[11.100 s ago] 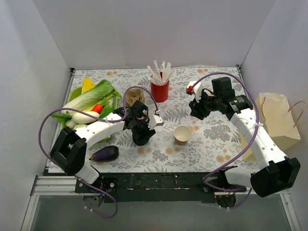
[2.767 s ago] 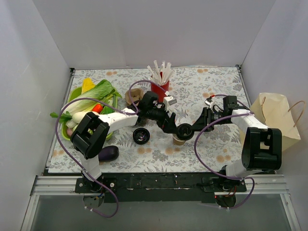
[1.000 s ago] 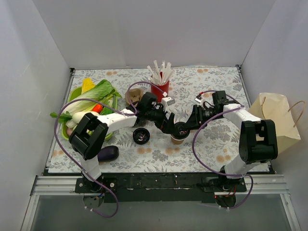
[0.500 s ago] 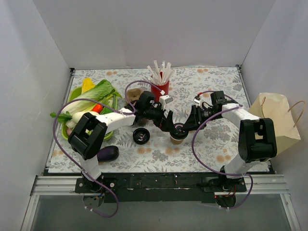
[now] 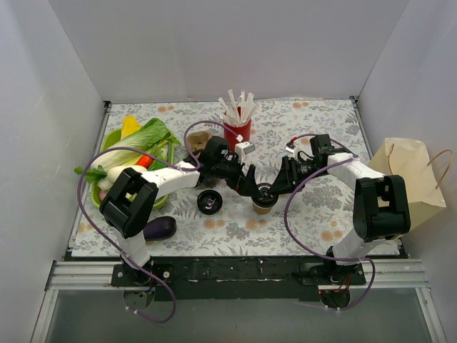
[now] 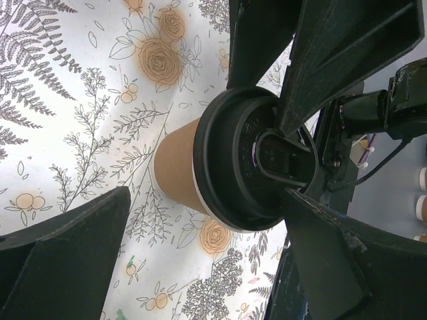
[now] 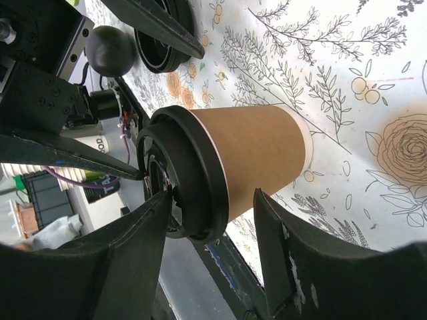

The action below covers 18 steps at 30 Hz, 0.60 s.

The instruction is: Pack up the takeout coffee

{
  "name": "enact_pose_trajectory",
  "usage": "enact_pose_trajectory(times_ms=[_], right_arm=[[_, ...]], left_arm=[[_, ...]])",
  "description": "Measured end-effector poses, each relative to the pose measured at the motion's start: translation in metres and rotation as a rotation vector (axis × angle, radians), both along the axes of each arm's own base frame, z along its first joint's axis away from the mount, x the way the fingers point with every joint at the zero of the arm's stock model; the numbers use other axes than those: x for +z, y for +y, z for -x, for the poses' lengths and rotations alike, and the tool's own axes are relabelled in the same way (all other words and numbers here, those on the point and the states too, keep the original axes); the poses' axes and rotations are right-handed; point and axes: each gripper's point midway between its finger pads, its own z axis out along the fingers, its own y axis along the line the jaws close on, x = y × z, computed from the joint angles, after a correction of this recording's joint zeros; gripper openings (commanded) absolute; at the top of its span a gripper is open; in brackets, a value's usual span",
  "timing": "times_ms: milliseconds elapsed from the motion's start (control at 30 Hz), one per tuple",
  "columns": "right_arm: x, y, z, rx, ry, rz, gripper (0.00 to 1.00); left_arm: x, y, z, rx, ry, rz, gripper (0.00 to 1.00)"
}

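Note:
The takeout coffee (image 5: 263,205) is a tan kraft cup standing mid-table with a black lid (image 5: 263,193) sitting on its rim. My left gripper (image 5: 251,186) reaches it from the left and stands wide open. In the left wrist view the lidded cup (image 6: 175,167) sits just beyond the left gripper (image 6: 207,200), touching one finger. My right gripper (image 5: 280,186) comes in from the right, also open. In the right wrist view the right gripper (image 7: 212,198) has one finger by the lid (image 7: 190,177) and the other beside the cup wall (image 7: 260,153), holding nothing.
A second black lid (image 5: 208,202) lies left of the cup. Behind stand a red cup of white straws (image 5: 238,133) and a pulp cup carrier (image 5: 198,140). Vegetables (image 5: 136,150) fill the far left, an eggplant (image 5: 158,228) lies near front. A paper bag (image 5: 410,179) stands at right.
Much earlier the cup stood bare; it now wears a black lid. Over the last second both grippers stayed at the cup, shifting slightly left, and the right jaws spread wider.

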Motion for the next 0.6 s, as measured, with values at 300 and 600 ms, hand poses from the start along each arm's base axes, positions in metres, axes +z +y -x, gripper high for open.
enact_pose_trajectory(times_ms=[300,600], right_arm=[[-0.002,0.007,0.005,0.038,-0.009,0.025,0.62],[-0.002,0.007,0.005,0.042,-0.017,0.037,0.62]], left_arm=[[-0.001,0.006,-0.003,0.021,-0.003,-0.008,0.98],[0.001,0.012,-0.001,0.025,-0.009,-0.015,0.98]])
